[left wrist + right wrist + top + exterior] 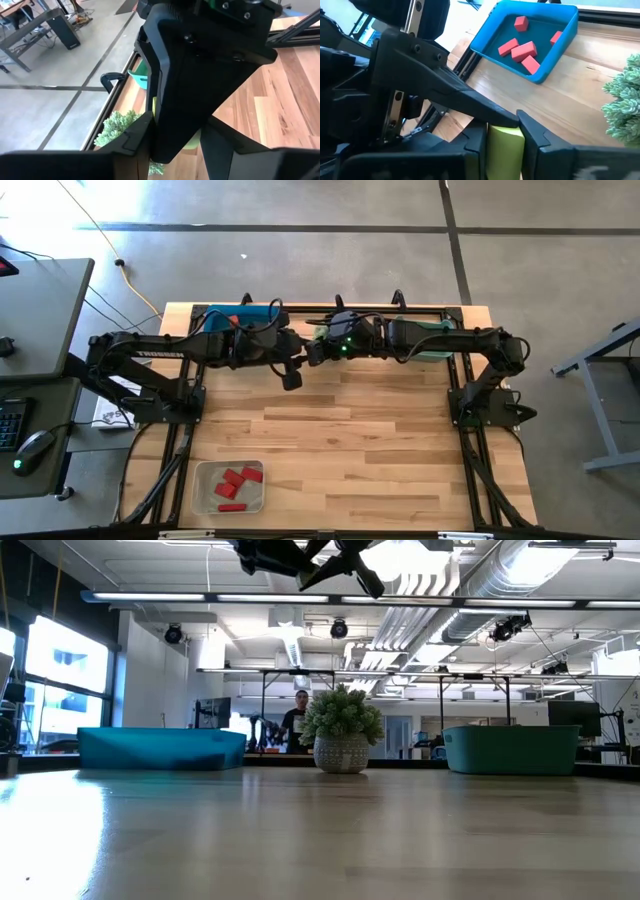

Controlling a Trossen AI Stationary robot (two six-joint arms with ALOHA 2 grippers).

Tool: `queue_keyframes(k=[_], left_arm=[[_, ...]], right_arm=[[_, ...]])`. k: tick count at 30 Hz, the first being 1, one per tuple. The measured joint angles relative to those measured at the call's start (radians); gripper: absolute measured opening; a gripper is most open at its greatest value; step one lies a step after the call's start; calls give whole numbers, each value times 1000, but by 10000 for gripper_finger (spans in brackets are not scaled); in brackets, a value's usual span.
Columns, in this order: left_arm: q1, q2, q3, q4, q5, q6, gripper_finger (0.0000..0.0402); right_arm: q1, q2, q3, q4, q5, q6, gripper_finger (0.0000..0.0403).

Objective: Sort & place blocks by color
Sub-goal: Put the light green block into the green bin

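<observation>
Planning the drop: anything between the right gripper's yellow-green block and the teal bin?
Nothing visible: the teal bin lies under the right arm. Only the left gripper crowds the right gripper and yellow-green block head-on.

Readable text: barely any

Only the left arm (150, 352) carries lettering, a pale band of capitals along its long dark link in the high view, too small to spell out with certainty. The blue bin (530, 40), the teal bin (512, 748), the plant's pot (341, 754) and the blocks (520, 50) show no readable marks.
</observation>
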Motion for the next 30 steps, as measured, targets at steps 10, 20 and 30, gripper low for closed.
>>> queue_keyframes(k=[10,20,30], left_arm=[[0,0,0,-3,1,-9,127],[0,0,-1,-5,5,-9,130],[1,0,-2,-11,7,-9,195]], right_arm=[[0,0,0,-5,-17,-22,48],[1,0,0,-8,-31,-19,48],[2,-1,0,-60,-29,-25,47]])
